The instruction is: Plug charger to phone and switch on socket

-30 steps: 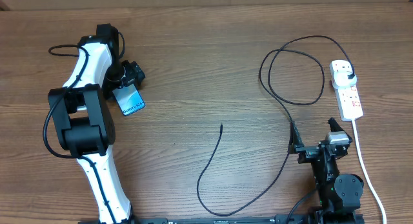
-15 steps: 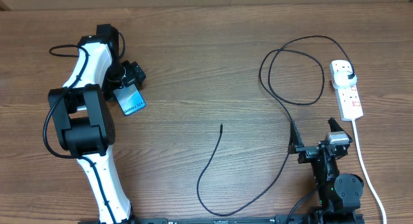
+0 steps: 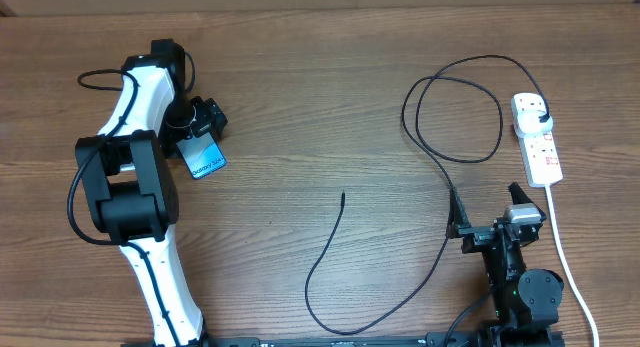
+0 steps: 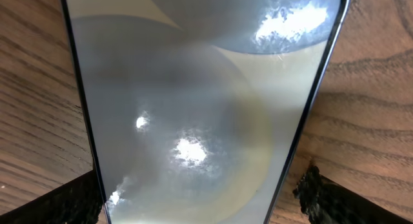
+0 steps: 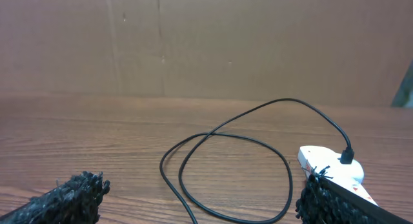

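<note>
One phone (image 3: 205, 159) lies flat on the left part of the wooden counter (image 3: 300, 87), its light blue screen facing up and dark lettering near the short edge closer to the robot. In the left wrist view the screen fills most of the picture and shows glare spots.

The left gripper (image 3: 198, 133) hangs directly over the phone with its jaws spread wide. One dark finger (image 4: 64, 204) is at each long side of the phone. It has hold of nothing; whether the fingers touch the phone's edges I cannot tell.

One charger (image 3: 440, 242), a thin black cable, lies on the counter. Its small free tip (image 3: 343, 195) rests near the middle, well apart from the phone. From the tip the cable sweeps toward the near edge, curves back up on the right, makes one loose loop (image 3: 455, 117), and ends at a black plug (image 3: 540, 115).

That plug sits in the far end of the one socket (image 3: 545, 159), a white power strip on the right side with small red marks that are too small to count. Its white cord (image 3: 566, 252) runs toward the near edge.

The right gripper (image 3: 488, 209) is raised near the front right, just beside the cable and the strip, with its jaws fully apart and empty.
</note>
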